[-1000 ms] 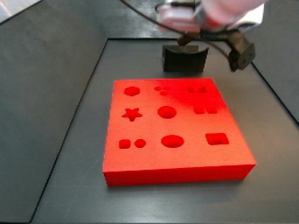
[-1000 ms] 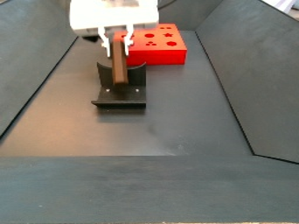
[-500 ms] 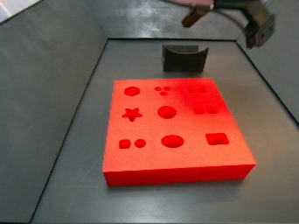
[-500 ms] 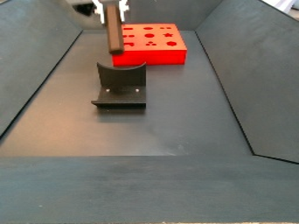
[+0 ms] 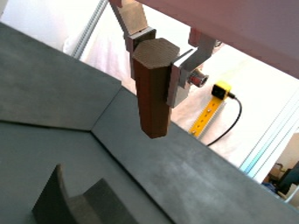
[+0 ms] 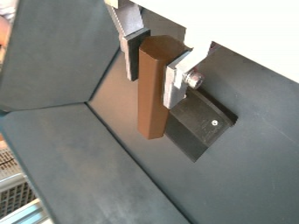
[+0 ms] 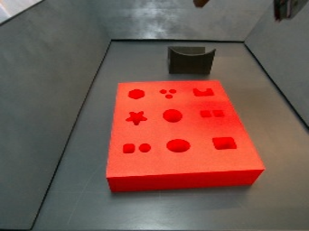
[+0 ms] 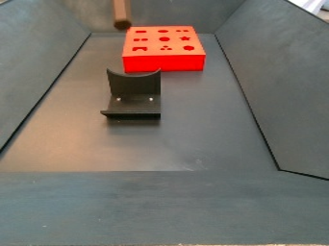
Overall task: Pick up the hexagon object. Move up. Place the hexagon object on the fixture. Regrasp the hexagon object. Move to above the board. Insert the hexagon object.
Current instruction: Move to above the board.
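In both wrist views the gripper (image 5: 160,54) has its silver fingers (image 6: 177,74) closed on the upper end of the hexagon object (image 5: 152,87), which hangs below them, clear of the floor. In a side view only the peg's tip (image 8: 119,13) shows at the top edge, upper left. The fixture (image 8: 133,93) stands at centre left, the board (image 8: 164,48) behind it, with bare floor around both.
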You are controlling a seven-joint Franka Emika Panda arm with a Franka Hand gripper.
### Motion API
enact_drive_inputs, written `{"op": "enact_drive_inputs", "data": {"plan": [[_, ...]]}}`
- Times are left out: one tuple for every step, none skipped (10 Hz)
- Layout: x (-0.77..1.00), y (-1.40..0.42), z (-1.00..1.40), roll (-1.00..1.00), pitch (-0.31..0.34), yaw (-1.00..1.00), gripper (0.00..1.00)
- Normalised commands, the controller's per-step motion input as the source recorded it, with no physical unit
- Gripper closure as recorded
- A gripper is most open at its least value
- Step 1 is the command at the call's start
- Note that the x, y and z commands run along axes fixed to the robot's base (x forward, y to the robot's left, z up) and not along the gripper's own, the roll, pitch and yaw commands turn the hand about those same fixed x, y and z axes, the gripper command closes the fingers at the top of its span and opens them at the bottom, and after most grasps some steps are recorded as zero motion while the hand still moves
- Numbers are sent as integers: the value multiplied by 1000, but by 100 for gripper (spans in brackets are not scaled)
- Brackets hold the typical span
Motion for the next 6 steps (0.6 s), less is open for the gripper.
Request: {"op": "enact_drive_inputs", "data": {"plan": [[71,-104,1000,-36,64,68,100],[64,-89,1000,-41,71,57,100],[62,-81,1000,-43,81,54,100],[52,-61,897,-46,92,53,100],[40,-43,742,-51,98,53,100],[28,-27,534,-54,105,59,100]]}}
